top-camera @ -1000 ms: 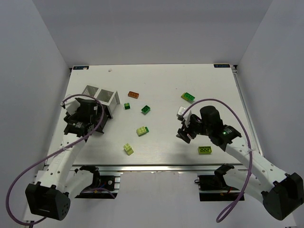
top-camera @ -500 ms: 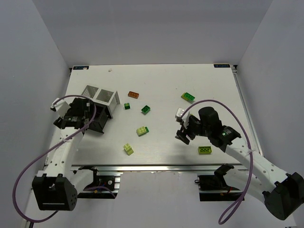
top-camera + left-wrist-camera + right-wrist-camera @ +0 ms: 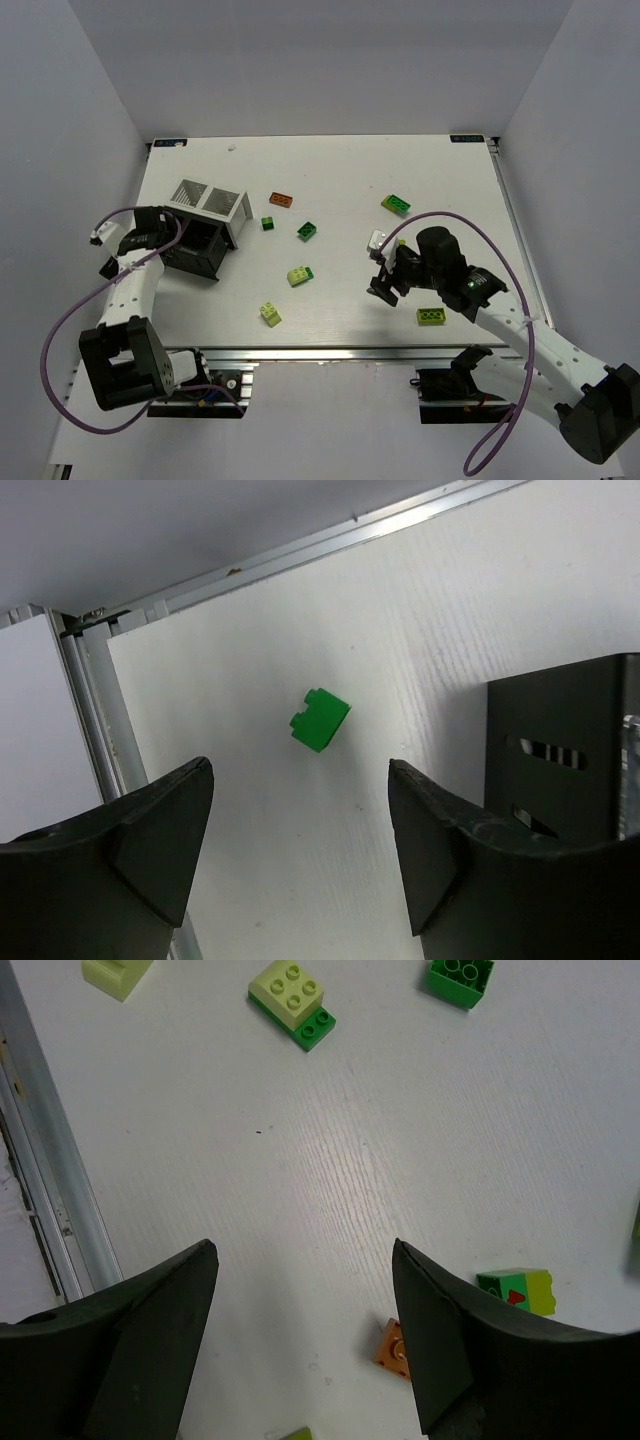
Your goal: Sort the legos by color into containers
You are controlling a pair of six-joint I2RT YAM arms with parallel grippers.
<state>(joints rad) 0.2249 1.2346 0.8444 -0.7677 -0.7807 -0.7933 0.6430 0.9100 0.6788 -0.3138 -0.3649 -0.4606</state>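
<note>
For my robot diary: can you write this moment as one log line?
left end effector: open, facing green brick | right end effector: open, empty | black container: near brick

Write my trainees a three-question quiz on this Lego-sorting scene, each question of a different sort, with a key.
1. True or false: the right gripper holds a brick.
2. In the left wrist view, the lone brick lying beyond the open left gripper is: A orange, B green, C lime.
3. Fill in: in the stacked pair, a ___ brick sits on a green one.
Key: 1 false, its jaws stand open and empty. 2 B. 3 lime.
</note>
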